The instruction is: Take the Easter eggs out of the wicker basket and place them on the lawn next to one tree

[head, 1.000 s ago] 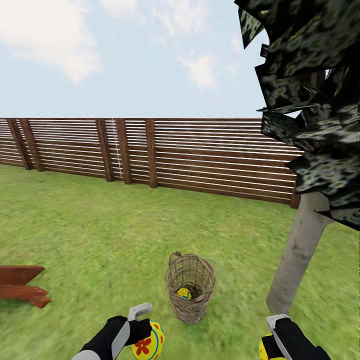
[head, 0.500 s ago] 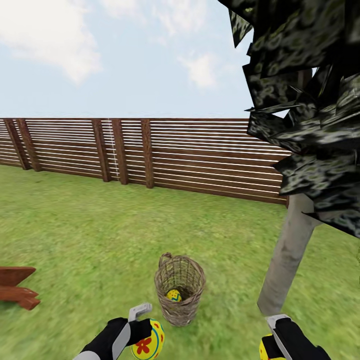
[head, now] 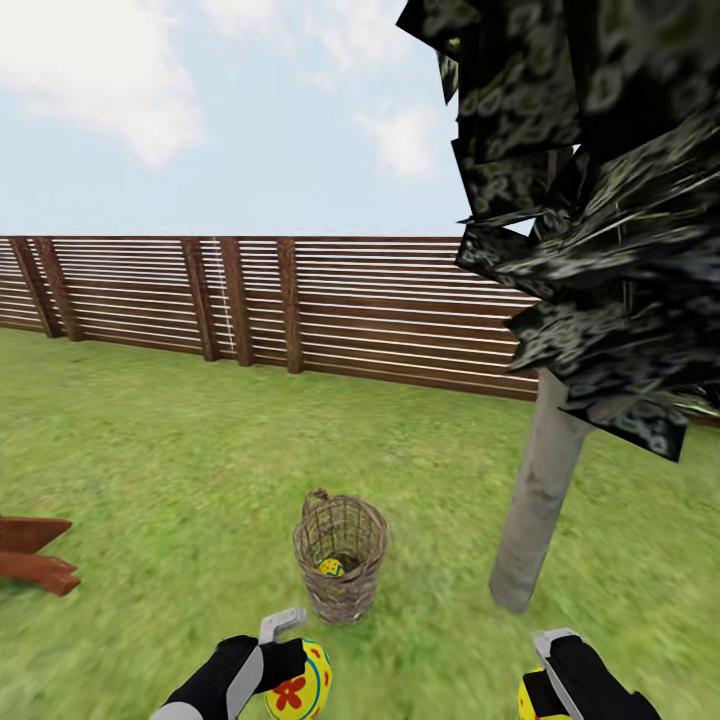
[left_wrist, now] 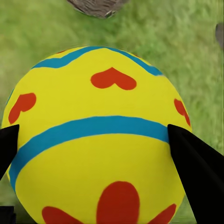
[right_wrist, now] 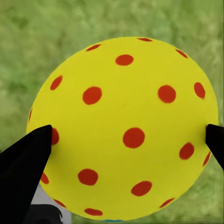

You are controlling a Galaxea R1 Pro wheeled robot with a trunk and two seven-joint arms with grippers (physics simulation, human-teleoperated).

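While I looked out from the head camera, the lawn (head: 170,450) ran open and flat all the way to the brown slat fence (head: 300,300) at the far edge, with plenty of bare grass on my left side. My left gripper (head: 290,670) was clamped on an Easter egg (head: 300,685), yellow with blue bands and red hearts; in the left wrist view that flowered egg (left_wrist: 100,140) sat snug between both dark fingers (left_wrist: 198,172). My right gripper (head: 545,685) was closed round a second egg (head: 528,700) at the bottom edge, and the right wrist view showed this dotted egg (right_wrist: 123,128), yellow with red spots, pinched from both sides over grass. Just ahead, the wicker basket (head: 340,560) stood upright on the grass, and a third egg (head: 330,567) lay inside it at the bottom. The tree (head: 540,490) rose to the right of the basket, near it but apart, its pale trunk leaning slightly and its dark mottled crown (head: 590,200) hanging over the upper right. A reddish wooden piece (head: 30,560) jutted in at the left edge, well apart from the basket.
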